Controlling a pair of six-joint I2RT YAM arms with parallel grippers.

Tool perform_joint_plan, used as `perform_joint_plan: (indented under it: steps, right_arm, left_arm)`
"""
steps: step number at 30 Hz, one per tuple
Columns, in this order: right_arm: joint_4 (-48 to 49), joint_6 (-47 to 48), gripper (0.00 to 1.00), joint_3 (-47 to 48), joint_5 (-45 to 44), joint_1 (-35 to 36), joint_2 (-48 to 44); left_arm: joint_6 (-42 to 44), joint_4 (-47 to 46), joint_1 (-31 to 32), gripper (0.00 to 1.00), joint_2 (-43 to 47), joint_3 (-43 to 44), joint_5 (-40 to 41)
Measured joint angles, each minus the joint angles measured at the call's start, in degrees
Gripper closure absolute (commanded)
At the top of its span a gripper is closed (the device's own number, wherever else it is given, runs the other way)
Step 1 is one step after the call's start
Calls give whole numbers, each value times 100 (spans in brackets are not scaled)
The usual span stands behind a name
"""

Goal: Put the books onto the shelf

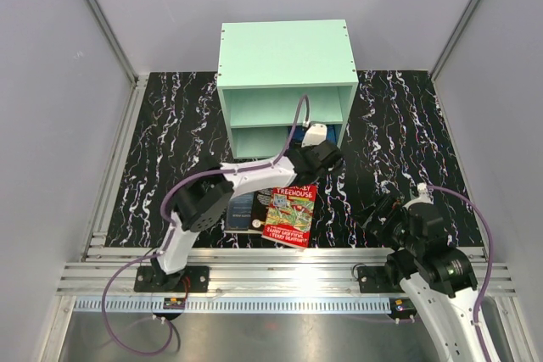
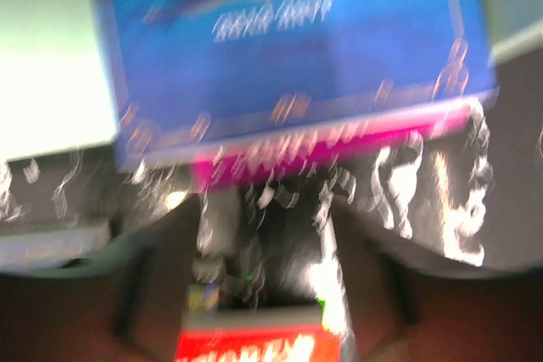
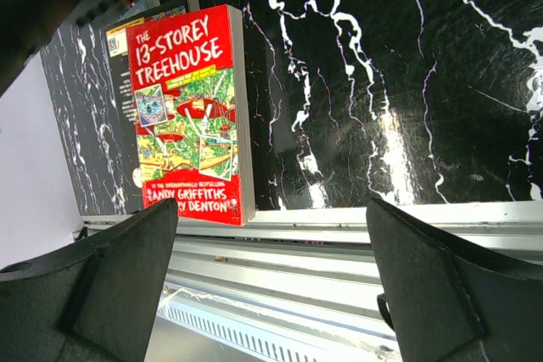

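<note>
Books split between shelf and table, with one view badly blurred.
Seen from above, a dark book [image 1: 241, 209] lies at 7 o'clock from the shelf [image 1: 287, 52]. It is largely covered by the left arm and by the red book [image 1: 291, 214] laid over its right edge, and its title cannot be read. The left gripper [image 1: 321, 157] is placed at 6 o'clock of the shelf, at the mouth of the lower compartment. In its smeared wrist view the jaws are seen parted with nothing between them. There a blue book [image 2: 288, 48] overlaps a purple book [image 2: 339, 143]. Both are cut off by the frame, and how far inside they sit cannot be told. At 4 o'clock, the right gripper [image 3: 271, 209] is spread wide and empty over the marbled table [image 1: 399, 125].
</note>
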State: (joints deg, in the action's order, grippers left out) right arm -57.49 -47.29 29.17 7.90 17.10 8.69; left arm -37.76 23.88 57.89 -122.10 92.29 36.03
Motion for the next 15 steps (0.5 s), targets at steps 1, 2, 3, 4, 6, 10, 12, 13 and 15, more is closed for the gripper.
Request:
perform_joint_plan:
  steps: [1,2,3,4,6,10,12,13,15]
  right_arm:
    - [9,0,0,-11,11,0,0]
    - [57,-4,0,-68,46,0,0]
    - [122,-11,0,-162,98,0,4]
    - [232,-46,0,-323,219,0,37]
    - [629,-155,0,-809,627,0,258]
    - [1139,-356,0,-1495,1185,4,898]
    - [1390,-398,0,-1534,1325,4,1045]
    - [1613,-420,0,-1534,1410,4,1132]
    - [2096,-470,0,-1534,1532,4,1405]
  left_arm:
    - [-33,22,48,17,192,-208,-2]
    - [-55,37,114,13,422,-415,-2]
    - [-101,68,201,11,678,-610,0]
    - [-149,79,282,9,898,-767,0]
    - [-214,92,459,5,1504,-1158,0]
    - [-328,142,616,2,2833,-2164,0]
    - [-341,101,573,1,3335,-2664,-20]
    - [-341,98,555,1,3563,-2940,-48]
    - [-321,-26,496,1,3884,-3460,-188]
